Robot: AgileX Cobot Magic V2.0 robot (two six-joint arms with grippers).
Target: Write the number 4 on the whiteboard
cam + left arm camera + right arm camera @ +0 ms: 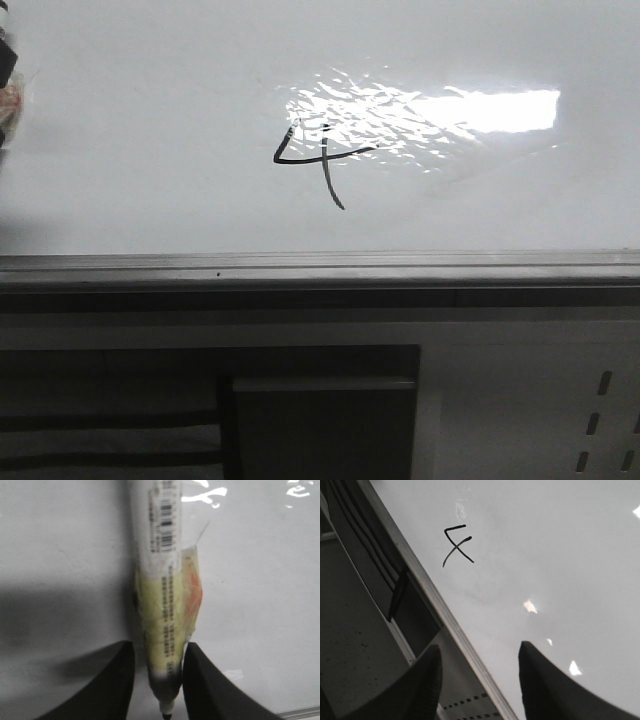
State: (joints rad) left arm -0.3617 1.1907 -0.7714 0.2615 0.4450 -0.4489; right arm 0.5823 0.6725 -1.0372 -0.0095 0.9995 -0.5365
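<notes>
A small black number 4 [318, 160] with a slanted tail is drawn on the glossy whiteboard [150, 150], just left of the bright glare. The right wrist view shows the same 4 [457, 545], well beyond my right gripper [480, 652]. That gripper hangs open and empty over the board's frame edge. In the left wrist view a marker [167, 610] wrapped in yellowish tape lies against the whiteboard [260, 605], nib end between my left gripper's [159, 652] fingers. One finger touches it and a narrow gap shows at the other.
The grey metal frame [320, 268] runs along the board's near edge. Below it is a grey cabinet [520, 400] with a dark panel [320, 430]. A dark and pinkish shape [8, 90] shows at the front view's left edge.
</notes>
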